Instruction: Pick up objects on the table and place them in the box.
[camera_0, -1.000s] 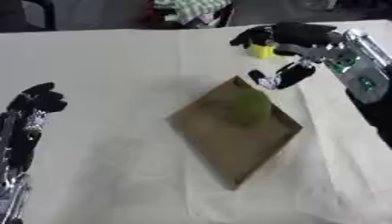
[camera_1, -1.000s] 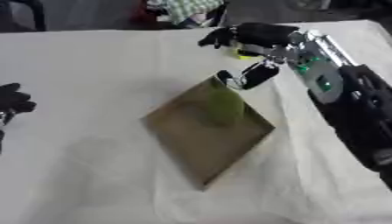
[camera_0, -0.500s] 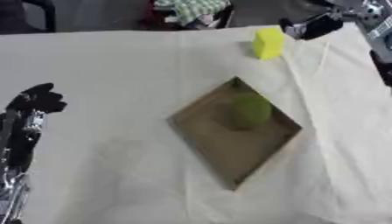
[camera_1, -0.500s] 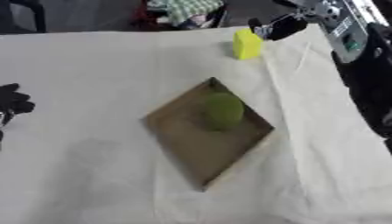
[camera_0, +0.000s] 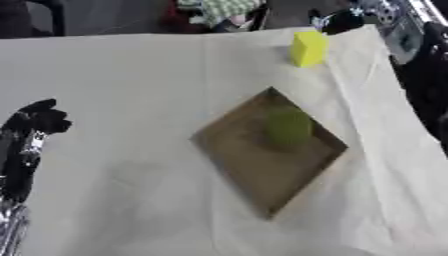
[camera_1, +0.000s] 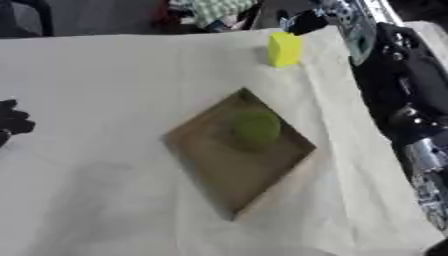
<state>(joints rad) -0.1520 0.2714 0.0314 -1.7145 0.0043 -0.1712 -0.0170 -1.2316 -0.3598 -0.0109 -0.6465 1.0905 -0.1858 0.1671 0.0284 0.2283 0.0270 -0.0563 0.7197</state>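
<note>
Left hand (camera_0: 37, 120) idling at near left edge, fingers curling, holding nothing. Brown box (camera_0: 234, 159) sitting mid-table, turned diamond-wise, green rounded object (camera_0: 289, 126) lying inside near far corner. Yellow block (camera_0: 308, 48) standing beyond box on white table cloth (camera_0: 122, 75). Right hand (camera_1: 302, 21) hovering just past block at far edge; finger state unclear.

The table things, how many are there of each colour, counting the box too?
Yellow: 1, the yellow block on the cloth beyond the box.
Green: 1, the green round thing inside the box.
Brown: 1, the box itself.
Total: 3
</note>
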